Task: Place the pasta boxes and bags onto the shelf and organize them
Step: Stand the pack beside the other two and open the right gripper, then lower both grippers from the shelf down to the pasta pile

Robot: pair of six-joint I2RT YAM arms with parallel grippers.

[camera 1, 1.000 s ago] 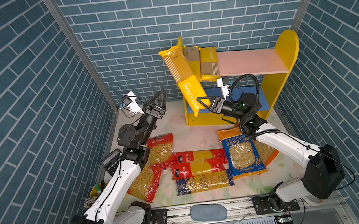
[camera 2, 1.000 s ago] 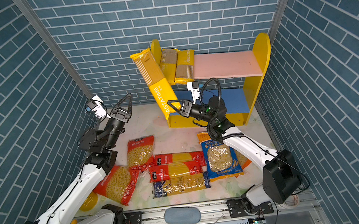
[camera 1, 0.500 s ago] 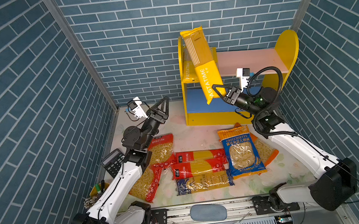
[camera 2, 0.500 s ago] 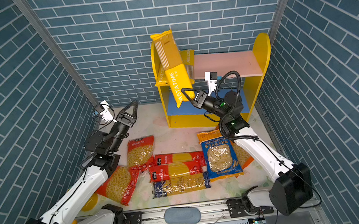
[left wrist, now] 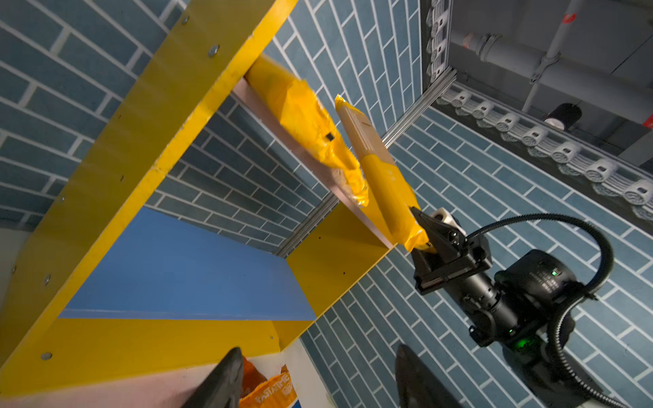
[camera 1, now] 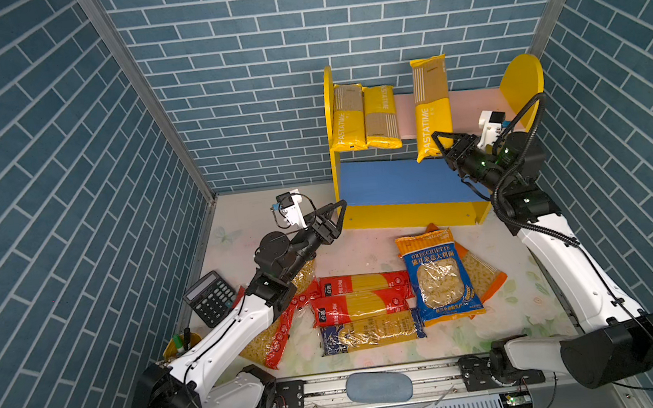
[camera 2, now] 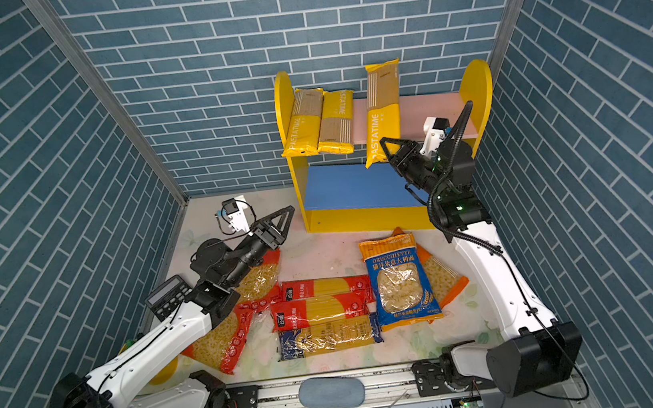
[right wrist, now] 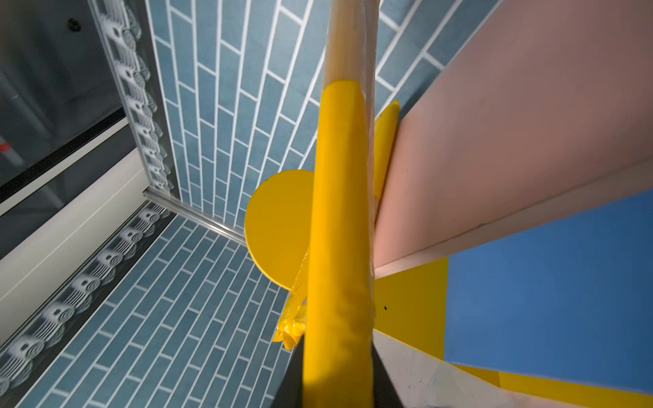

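This is a robotics lab cell, made to look like a small shop corner. Panels printed with blue bricks [camera 1: 255, 33] stand between aluminium posts [camera 1: 148, 95]. A left arm [camera 1: 222, 334] and a right arm [camera 1: 566, 265] are fixed on a metal rail [camera 1: 440, 374] at the edge of the counter [camera 1: 529, 307]. A small shelf [camera 1: 401, 213] carries PASTATIME packs [camera 1: 348, 118]. Behind the panels, the left wrist view shows bare grey pipes [left wrist: 565, 76].

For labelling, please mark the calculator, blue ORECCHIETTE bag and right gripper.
calculator [camera 1: 216, 305]: in a top view, keypad.
blue ORECCHIETTE bag [camera 1: 439, 284]: in a top view, clear window.
right gripper [camera 1: 438, 143]: in a top view, between fingertips.
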